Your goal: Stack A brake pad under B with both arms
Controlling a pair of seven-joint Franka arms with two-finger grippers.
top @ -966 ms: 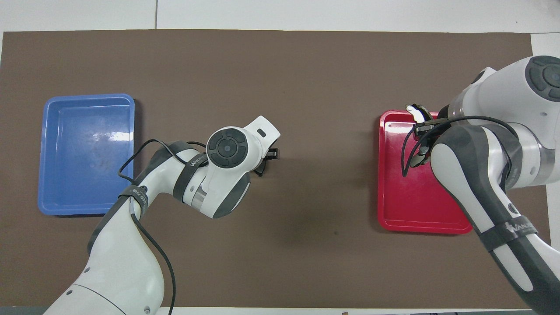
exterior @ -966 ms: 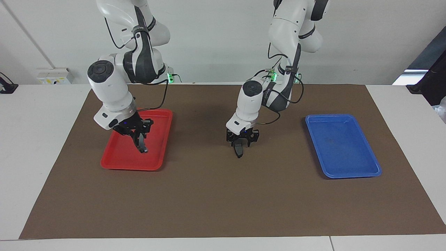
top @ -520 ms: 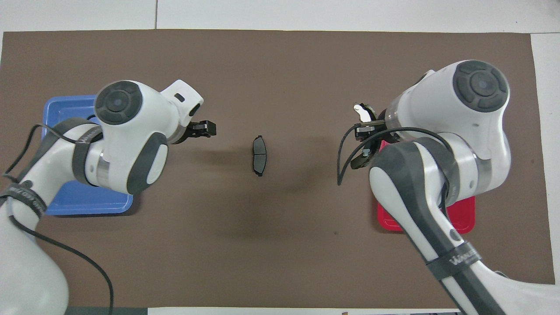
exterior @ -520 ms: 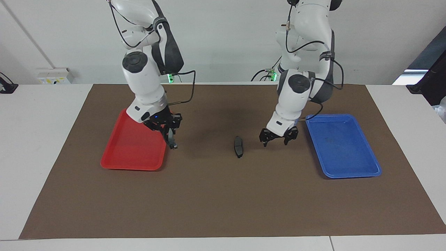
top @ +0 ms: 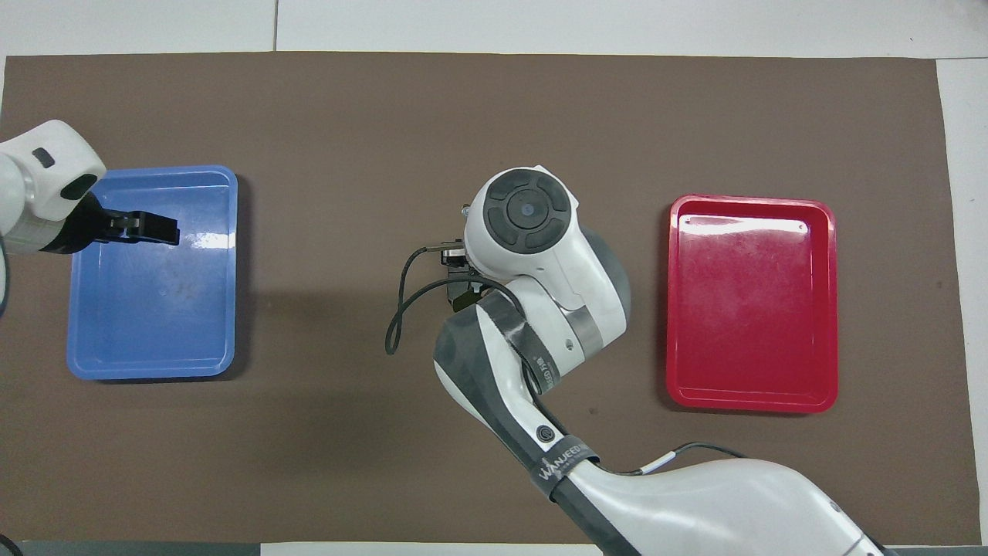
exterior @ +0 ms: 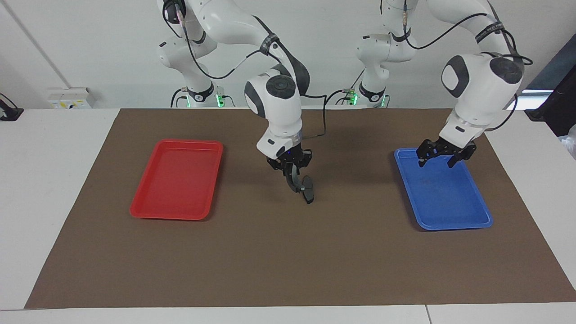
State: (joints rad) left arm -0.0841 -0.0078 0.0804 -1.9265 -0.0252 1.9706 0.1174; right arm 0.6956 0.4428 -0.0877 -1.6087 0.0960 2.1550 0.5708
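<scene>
Progress is visible at the middle of the table (exterior: 288,270). Half a second ago the A brake pad (exterior: 308,191) lay alone on the brown mat (exterior: 288,252) with the right pincer (exterior: 292,176) over the red tray's (exterior: 148,211) rim; now that pincer hangs right above the pad, clamped on B (exterior: 294,182), the long dark crescent, which dangles between its fingers with its low end just beside the pad. Whether B touches the pad yet cannot be told. In the overhead view the right arm's wrist covers both parts.

The left pincer (exterior: 440,156) has gone back from the middle and now hovers over the blue tray (exterior: 477,222), at the left arm's end of the table, its fingers spread apart and holding nothing. That arm's share looks finished: A lies flat, about midway between the two trays, serving as the base.

By my reading, the step in hand is the lowering of B onto A. The next move calls for turning the crescent flatter and lining it along the pad before release, or it may slide off.
</scene>
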